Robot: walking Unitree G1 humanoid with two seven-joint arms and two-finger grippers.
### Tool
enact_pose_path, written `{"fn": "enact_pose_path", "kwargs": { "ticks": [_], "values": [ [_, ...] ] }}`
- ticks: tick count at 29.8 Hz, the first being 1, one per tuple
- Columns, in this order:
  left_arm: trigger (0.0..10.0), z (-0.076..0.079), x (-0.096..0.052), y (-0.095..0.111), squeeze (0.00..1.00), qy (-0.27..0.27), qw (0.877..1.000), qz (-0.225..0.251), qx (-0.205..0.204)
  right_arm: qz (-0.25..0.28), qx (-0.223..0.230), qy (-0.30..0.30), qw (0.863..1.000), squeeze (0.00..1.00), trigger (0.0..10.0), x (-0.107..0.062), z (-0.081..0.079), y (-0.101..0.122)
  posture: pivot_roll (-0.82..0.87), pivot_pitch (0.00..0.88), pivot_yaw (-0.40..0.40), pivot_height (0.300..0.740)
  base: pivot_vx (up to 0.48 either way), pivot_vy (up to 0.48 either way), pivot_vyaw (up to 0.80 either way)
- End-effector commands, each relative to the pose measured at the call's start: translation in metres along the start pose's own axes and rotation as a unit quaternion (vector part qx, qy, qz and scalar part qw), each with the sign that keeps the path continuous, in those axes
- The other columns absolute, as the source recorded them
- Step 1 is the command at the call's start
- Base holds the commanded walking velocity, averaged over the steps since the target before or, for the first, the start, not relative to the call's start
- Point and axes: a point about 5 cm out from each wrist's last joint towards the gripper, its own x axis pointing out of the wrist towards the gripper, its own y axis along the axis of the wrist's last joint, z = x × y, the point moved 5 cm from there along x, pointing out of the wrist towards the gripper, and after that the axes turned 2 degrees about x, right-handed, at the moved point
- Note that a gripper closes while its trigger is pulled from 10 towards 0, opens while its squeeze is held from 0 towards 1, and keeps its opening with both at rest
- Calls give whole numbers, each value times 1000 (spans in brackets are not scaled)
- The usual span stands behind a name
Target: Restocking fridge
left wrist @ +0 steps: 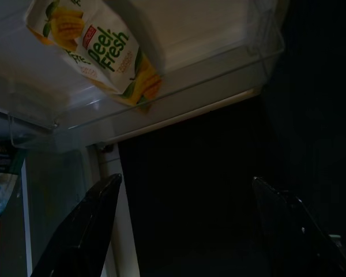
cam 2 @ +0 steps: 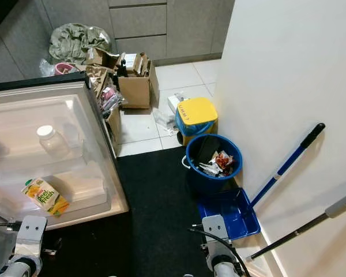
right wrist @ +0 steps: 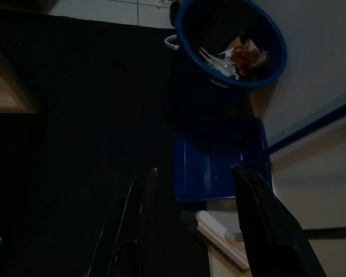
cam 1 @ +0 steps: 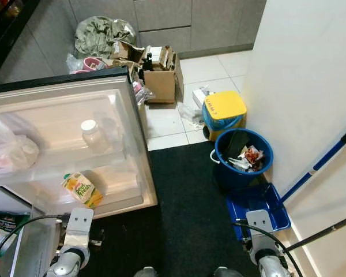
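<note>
Moving empty, left pincer (left wrist: 179,231) and right pincer (right wrist: 196,231) both apart; juice carton (cam 1: 81,189) at 9 o'clock in fridge door (cam 1: 132,138).

The white open fridge door (cam 1: 132,115) runs off the picture's edge; behind it, a pink plastic basin (cam 1: 92,63) is half hidden
</note>
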Motion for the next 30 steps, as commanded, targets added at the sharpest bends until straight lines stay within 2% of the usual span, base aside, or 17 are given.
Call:
{"fn": "enact_pose_path", "kwargs": {
  "ticks": [1,7,8,9,10,11,12,13,19,20,21,24,25,26,28,29,30],
  "values": [
    [10000,2,-2,-9,0,0,1000,-14,-5,3,-3,0,1000,0,10000,0,0,0,-6,90,18,740,0,0,0],
    [10000,2,-2,-9,0,0,1000,-14,-5,4,-6,0,1000,0,10000,0,0,1,-6,90,18,740,0,0,0],
    [10000,2,-2,-9,0,0,1000,-14,-5,8,-8,0,1000,0,10000,0,0,3,-6,90,18,740,0,0,0],
    [10000,-1,-3,1,0,3,1000,10,5,33,-3,-3,999,0,10000,5,4,17,-8,90,16,740,0,0,0],
    [10000,-1,-3,1,0,3,1000,10,5,33,-3,-3,999,0,10000,5,4,17,-8,90,16,740,0,0,0],
    [10000,-8,-7,16,0,6,999,45,16,55,0,-3,998,0,10000,8,6,31,-2,93,17,740,0,0,0],
    [10000,-8,-7,16,0,6,999,45,16,55,0,-3,998,0,10000,8,6,31,-2,93,17,740,0,0,0],
    [10000,-13,-14,27,0,-1,997,75,34,71,0,-2,997,0,10000,10,6,40,6,94,20,740,0,0,0],
    [10000,-17,-36,31,0,-55,989,100,91,77,-3,3,997,0,10000,11,4,43,16,93,26,740,0,0,0],
    [10000,-17,-45,38,0,-80,982,120,122,74,-5,5,997,0,10000,10,4,41,23,92,24,740,0,0,0],
    [10000,-17,-45,38,0,-80,982,120,122,74,-5,5,997,0,10000,10,4,41,23,92,24,740,0,0,0],
    [10000,-22,-70,74,0,-138,952,186,200,67,-12,10,998,0,10000,9,4,36,49,93,26,740,0,0,0],
    [10000,-22,-70,74,0,-138,952,186,200,67,-12,10,998,0,10000,9,4,36,49,93,26,740,0,0,0],
    [10000,-27,-74,88,0,-143,945,202,213,65,-14,10,998,0,10000,9,4,35,55,94,27,740,0,0,0],
    [10000,-27,-74,88,0,-143,945,202,213,65,-14,10,998,0,10000,9,4,35,55,94,27,740,0,0,0],
    [10000,-34,-78,105,0,-142,938,221,226,63,-15,11,998,0,10000,9,4,34,60,95,30,740,0,0,0],
    [10000,-34,-78,105,0,-142,938,221,226,63,-15,11,998,0,10000,9,4,34,60,95,30,740,0,0,0]
  ]
}}
